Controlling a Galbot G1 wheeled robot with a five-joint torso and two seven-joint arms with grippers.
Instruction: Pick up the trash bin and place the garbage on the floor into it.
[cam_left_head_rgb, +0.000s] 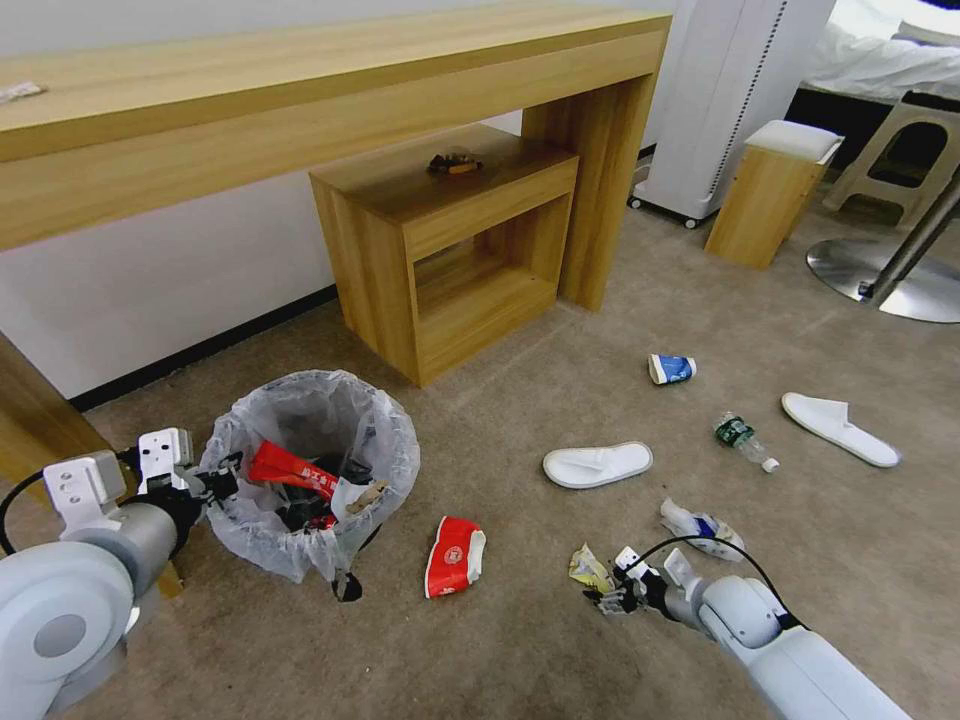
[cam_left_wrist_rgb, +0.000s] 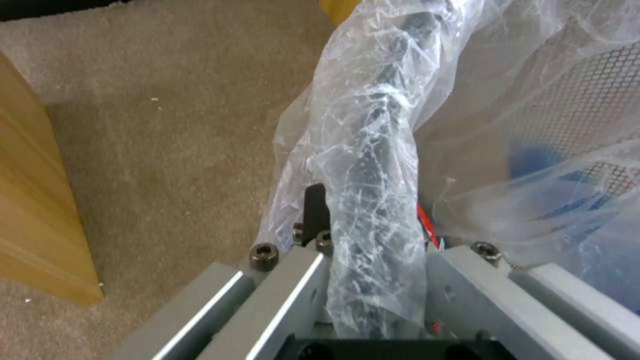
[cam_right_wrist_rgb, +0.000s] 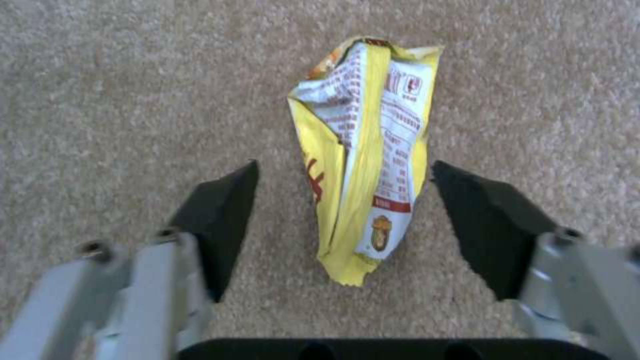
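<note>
- Yellow crumpled snack wrapper (cam_right_wrist_rgb: 363, 160) printed with red text lies flat on the beige short-pile carpet (cam_right_wrist_rgb: 133, 90), its long axis running straight away from the right gripper (cam_right_wrist_rgb: 347, 200), whose 2 black fingers (cam_right_wrist_rgb: 220, 220) are spread wide on either side of it.
- Left gripper (cam_left_wrist_rgb: 363, 250) is clamped on the bag-covered rim of the round black bin lined with crinkly white plastic (cam_left_head_rgb: 310, 470), which sits upright near the wooden table.
</note>
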